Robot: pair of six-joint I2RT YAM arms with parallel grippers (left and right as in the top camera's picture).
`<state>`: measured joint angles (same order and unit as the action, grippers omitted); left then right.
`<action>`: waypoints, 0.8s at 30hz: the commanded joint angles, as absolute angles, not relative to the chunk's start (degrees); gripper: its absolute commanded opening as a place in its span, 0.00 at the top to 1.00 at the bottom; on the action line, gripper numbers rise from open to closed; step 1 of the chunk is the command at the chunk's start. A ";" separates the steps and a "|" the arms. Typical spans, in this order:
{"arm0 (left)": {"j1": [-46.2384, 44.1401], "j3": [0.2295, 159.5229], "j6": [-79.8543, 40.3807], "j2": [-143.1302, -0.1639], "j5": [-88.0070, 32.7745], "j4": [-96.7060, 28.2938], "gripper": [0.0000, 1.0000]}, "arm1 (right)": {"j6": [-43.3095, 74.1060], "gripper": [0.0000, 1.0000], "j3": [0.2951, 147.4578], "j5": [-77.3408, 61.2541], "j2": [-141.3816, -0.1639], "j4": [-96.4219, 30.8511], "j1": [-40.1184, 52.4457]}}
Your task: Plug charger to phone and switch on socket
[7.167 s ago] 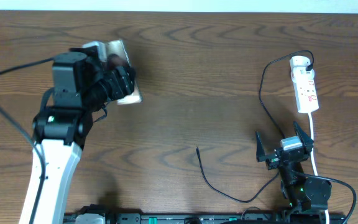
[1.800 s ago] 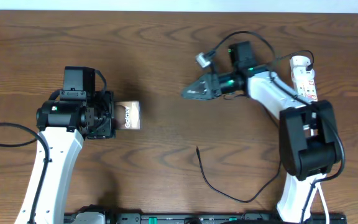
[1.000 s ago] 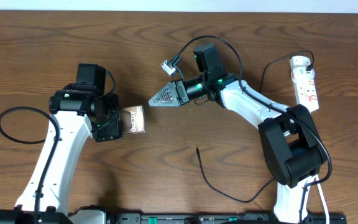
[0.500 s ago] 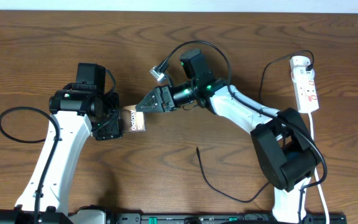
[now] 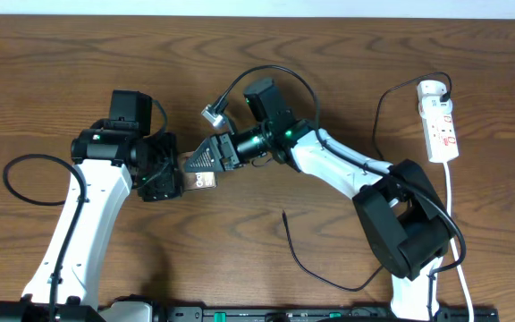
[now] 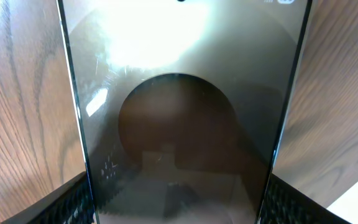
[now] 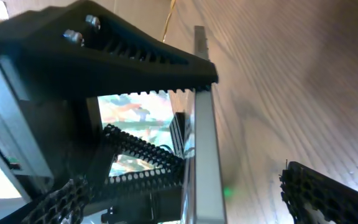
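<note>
Mid-table, left jaws clamp phone (image 5: 204, 182), lettering partly hidden; right jaws apart around its edge.

Left hand (image 5: 173, 172) clasps the phone (image 5: 206, 182) mid-table; right hand (image 5: 198, 161), fingers spread, reaches onto it. White power strip (image 5: 439, 122) lies by the table's right edge.

Robotics lab, wood-grain table (image 5: 329, 54), two robot arms (image 5: 71, 224)
</note>
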<state>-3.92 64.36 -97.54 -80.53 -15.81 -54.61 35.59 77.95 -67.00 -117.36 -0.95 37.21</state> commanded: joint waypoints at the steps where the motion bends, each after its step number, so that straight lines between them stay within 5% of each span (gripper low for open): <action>1: -3.99 64.34 -98.28 -80.44 -17.78 -54.59 0.92 | 36.03 0.03 78.63 -66.96 -117.30 -0.82 37.87; 24: -4.01 64.34 -106.69 -80.49 -19.03 -54.61 0.93 | 45.01 0.09 78.63 -64.60 -117.30 0.73 38.68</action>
<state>-3.92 64.36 -104.18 -80.53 -18.13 -54.61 42.87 77.95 -64.79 -117.36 0.14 37.98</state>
